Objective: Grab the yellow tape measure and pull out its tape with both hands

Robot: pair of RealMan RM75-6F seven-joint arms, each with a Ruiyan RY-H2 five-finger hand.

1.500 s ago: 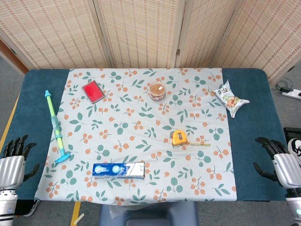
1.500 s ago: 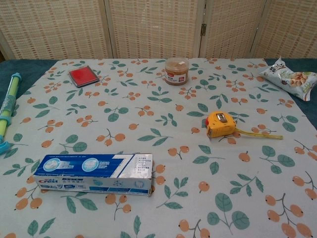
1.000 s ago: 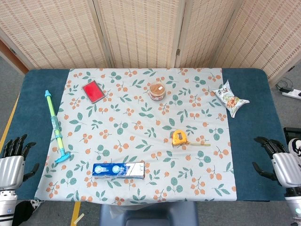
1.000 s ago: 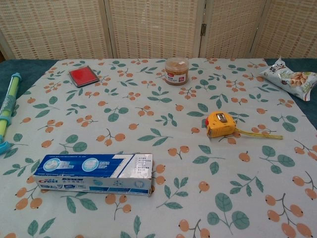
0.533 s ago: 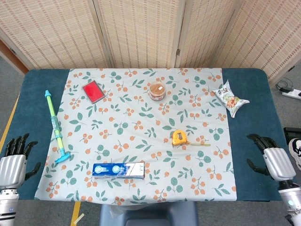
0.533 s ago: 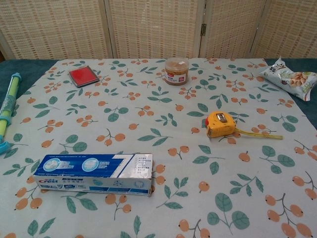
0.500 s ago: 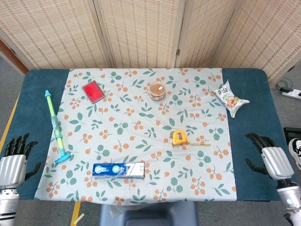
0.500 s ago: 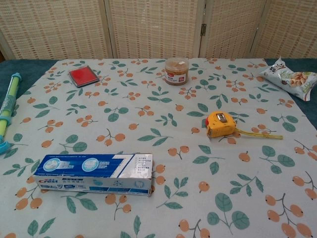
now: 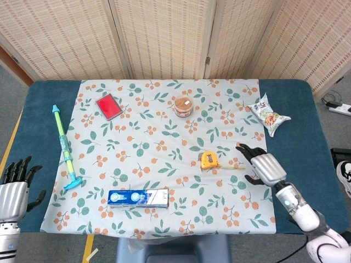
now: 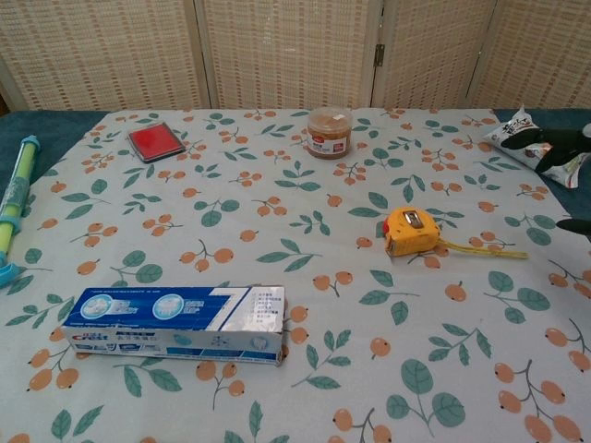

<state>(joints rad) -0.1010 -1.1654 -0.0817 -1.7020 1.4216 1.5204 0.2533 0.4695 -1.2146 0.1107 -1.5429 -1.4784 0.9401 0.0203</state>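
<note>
The yellow tape measure (image 9: 208,159) (image 10: 412,230) lies on the floral cloth right of centre, with a short length of tape (image 10: 485,248) stretched out to its right. My right hand (image 9: 262,166) hovers just right of the tape's end, its fingers apart and holding nothing; only its dark fingertips (image 10: 560,145) show at the right edge of the chest view. At the table's near-left corner my left hand (image 9: 15,185) stays open with nothing in it, far from the tape measure.
A toothpaste box (image 9: 138,197) lies near the front. A red pad (image 9: 108,106) and a small jar (image 9: 183,104) sit toward the back, a snack bag (image 9: 267,114) at the back right, and a green-blue tube toy (image 9: 64,146) along the left.
My right hand has swung in from the table's right edge to just right of the tape measure's tape end. The left hand and all objects have stayed put.
</note>
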